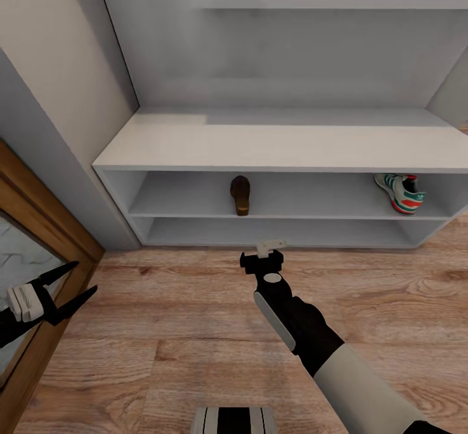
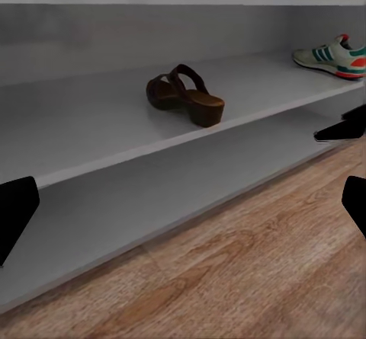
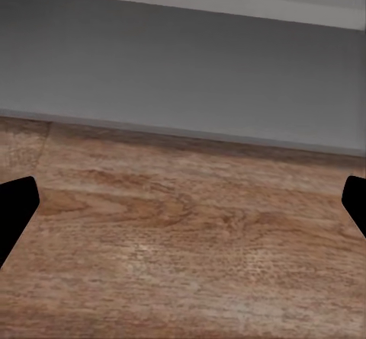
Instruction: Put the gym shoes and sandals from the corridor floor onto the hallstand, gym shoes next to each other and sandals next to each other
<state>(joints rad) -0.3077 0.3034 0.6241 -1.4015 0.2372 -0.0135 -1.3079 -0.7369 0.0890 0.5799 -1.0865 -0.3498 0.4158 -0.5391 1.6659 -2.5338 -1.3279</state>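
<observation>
The pale grey hallstand (image 1: pixel 273 148) fills the wall ahead. On its upper shelf tier, one dark brown sandal (image 1: pixel 240 195) stands near the middle. One cream gym shoe (image 1: pixel 400 192) with green stripes and an orange heel sits far to its right. Both also show in the left wrist view: the sandal (image 2: pixel 185 95) and the gym shoe (image 2: pixel 333 55). My right gripper (image 1: pixel 263 253) hovers low over the corridor floor (image 1: pixel 162 330) just before the bottom tier, open and empty (image 3: pixel 183 202). At the lower left, my left gripper (image 1: pixel 86 277) is open with nothing in it.
A wooden door frame (image 1: pixel 45 226) with a glass panel stands at the left, close to my left gripper. A higher wall shelf (image 1: pixel 325 2) runs above the hallstand. The robot's base (image 1: pixel 234 420) shows at the bottom edge. Bare planks stretch across the foreground.
</observation>
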